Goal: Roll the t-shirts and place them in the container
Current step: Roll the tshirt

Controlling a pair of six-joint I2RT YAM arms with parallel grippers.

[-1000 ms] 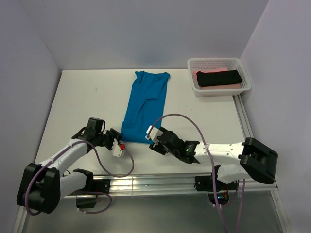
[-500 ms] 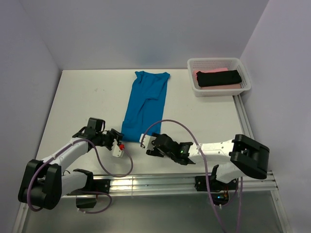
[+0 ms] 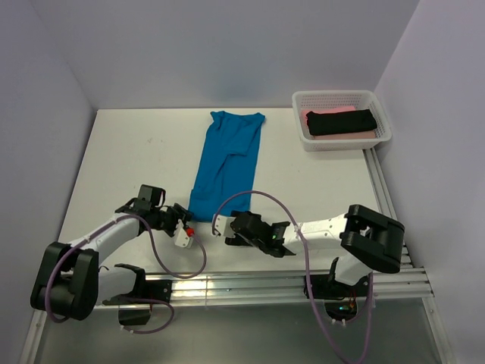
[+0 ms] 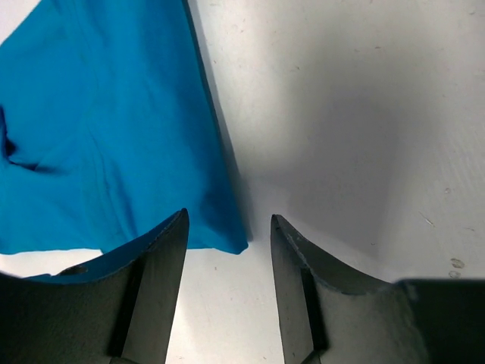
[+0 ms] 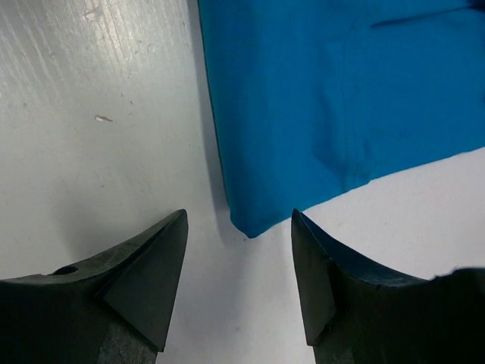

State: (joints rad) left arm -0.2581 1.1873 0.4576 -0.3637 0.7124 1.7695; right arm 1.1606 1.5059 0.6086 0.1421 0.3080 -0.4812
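Blue t-shirt (image 3: 227, 163) lies flat on the white table (image 3: 129, 159), folded into a long narrow strip that runs from the far edge towards your arms. Its near end sits between your two grippers. Your left gripper (image 4: 228, 218) is low at the near left corner of the cloth. Its jaws stand apart and grip nothing, and in the left wrist view the corner of the shirt lies in the gap between them. Your right gripper (image 5: 239, 215) is at the near right corner, also with parted jaws and nothing held, and that corner points into its gap. A black t-shirt (image 3: 341, 121) and a pink t-shirt (image 3: 312, 114) rest in the white basket (image 3: 333, 95) at the far right.
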